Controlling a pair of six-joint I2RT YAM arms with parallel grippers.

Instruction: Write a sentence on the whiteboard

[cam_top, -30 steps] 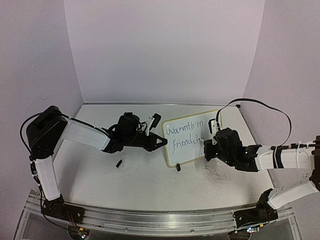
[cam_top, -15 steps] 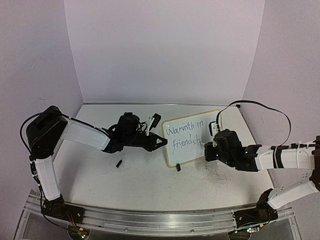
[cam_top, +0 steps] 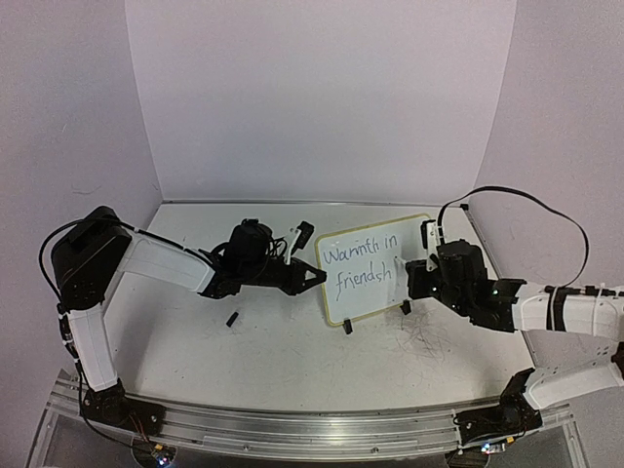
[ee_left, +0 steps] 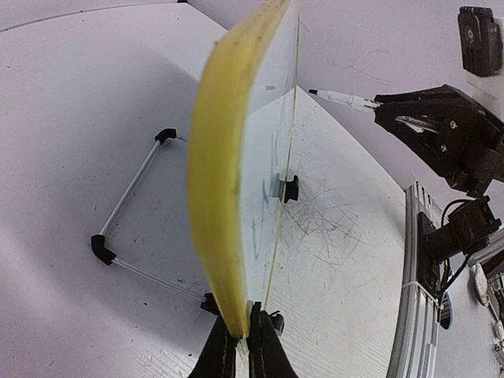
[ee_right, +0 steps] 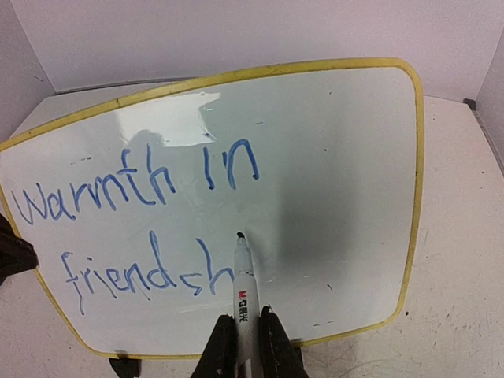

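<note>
The whiteboard [cam_top: 369, 292] stands tilted on its long edge at mid-table, with a pale-yellow frame [ee_right: 415, 189]. On it is the sentence [ee_right: 94, 193] in blue: "Warmth in" above "friendsh" [cam_top: 363, 281]. My left gripper [cam_top: 318, 277] is shut on the board's left edge, which I see end-on as a yellow strip [ee_left: 220, 181] between my fingertips [ee_left: 244, 335]. My right gripper [ee_right: 246, 331] is shut on a white marker [ee_right: 244, 283] that points at the board just right of the last "h". In the left wrist view the marker tip [ee_left: 313, 92] hangs a little off the board's face.
A small black cap [cam_top: 232, 319] lies on the table left of the board. Two black clips [cam_top: 347, 328] [cam_top: 406, 308] foot the board's lower edge, and a wire stand [ee_left: 130, 193] lies behind it. Grey scribbles [cam_top: 424, 341] mark the tabletop. Walls close in on three sides.
My right arm has drawn back to the right, taking the marker tip off the end of "friendsh" and uncovering the board's right clip. The left arm and board have not moved.
</note>
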